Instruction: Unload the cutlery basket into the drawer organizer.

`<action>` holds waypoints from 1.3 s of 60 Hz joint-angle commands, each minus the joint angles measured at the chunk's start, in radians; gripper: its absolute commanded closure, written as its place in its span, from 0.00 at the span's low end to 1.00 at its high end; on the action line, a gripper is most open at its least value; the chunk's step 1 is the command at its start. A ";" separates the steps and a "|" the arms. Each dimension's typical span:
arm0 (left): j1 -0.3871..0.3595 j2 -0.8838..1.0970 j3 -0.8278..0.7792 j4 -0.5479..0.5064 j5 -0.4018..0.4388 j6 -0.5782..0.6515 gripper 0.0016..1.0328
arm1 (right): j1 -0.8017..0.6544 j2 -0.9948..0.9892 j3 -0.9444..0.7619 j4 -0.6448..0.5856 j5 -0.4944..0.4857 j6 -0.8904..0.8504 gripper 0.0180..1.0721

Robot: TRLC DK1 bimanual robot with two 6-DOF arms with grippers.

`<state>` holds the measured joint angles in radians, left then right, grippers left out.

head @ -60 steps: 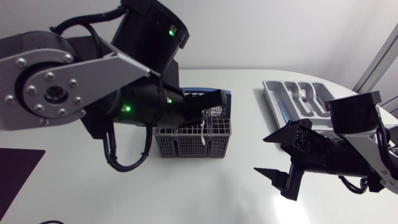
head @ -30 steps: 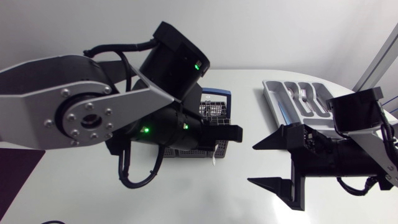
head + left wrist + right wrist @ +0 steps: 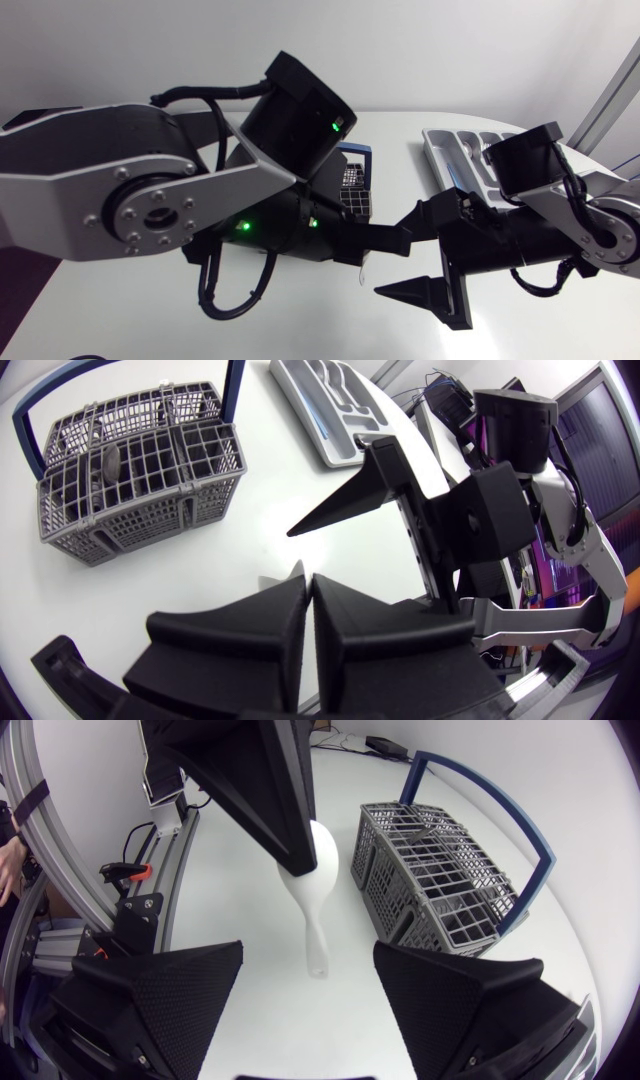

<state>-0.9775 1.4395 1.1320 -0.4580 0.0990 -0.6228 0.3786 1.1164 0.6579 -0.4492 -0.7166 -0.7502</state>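
Pinching a white spoon by its bowl in the left gripper, fingers pressed together on it, handle dangling free above the table. Holding it out past the basket, well clear of the basket's wall and blue handle. Bracketing the spoon's handle with the right gripper, fingers spread wide, one on each side and touching nothing.

Judging this to be a hand-over, with the organizer lying on the right arm's side, well apart from the basket. Doing it well probably means:
- Closing the right fingers squarely on the middle of the handle, below the left fingertips, so that the black wedges are not knocking together.
- Letting go with the left only after the right is gripping firmly, the thin, smooth handle being likely to swing or slip.

Working in a crowded middle, both arms meeting nose to nose above bare table. Finding open room below and in front of the grippers. Needing care at the organizer, sitting close to the table's curved right edge. Needing care also near the basket, sitting just behind the left arm. Best backing the left arm out along its own side before swinging the right toward the organizer.
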 commanded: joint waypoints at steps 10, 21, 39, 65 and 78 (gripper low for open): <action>-0.009 0.010 -0.012 0.009 0.025 0.020 0.96 | 0.034 0.059 0.045 -0.013 -0.035 0.025 0.26; -0.009 0.006 -0.015 0.012 0.038 0.020 0.95 | 0.051 0.076 0.048 0.000 -0.037 0.040 0.36; -0.009 -0.001 -0.028 0.015 0.044 0.018 0.95 | 0.048 0.071 0.045 0.007 -0.041 0.051 0.68; -0.015 -0.005 -0.029 0.013 0.047 0.014 0.95 | 0.031 0.068 0.051 0.000 -0.080 0.066 0.94; -0.004 -0.001 -0.018 0.015 0.054 0.001 0.81 | 0.031 0.077 0.046 -0.006 -0.083 0.066 0.95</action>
<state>-0.9848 1.4391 1.1225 -0.4435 0.1421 -0.6197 0.4160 1.1797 0.6865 -0.4500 -0.7826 -0.7059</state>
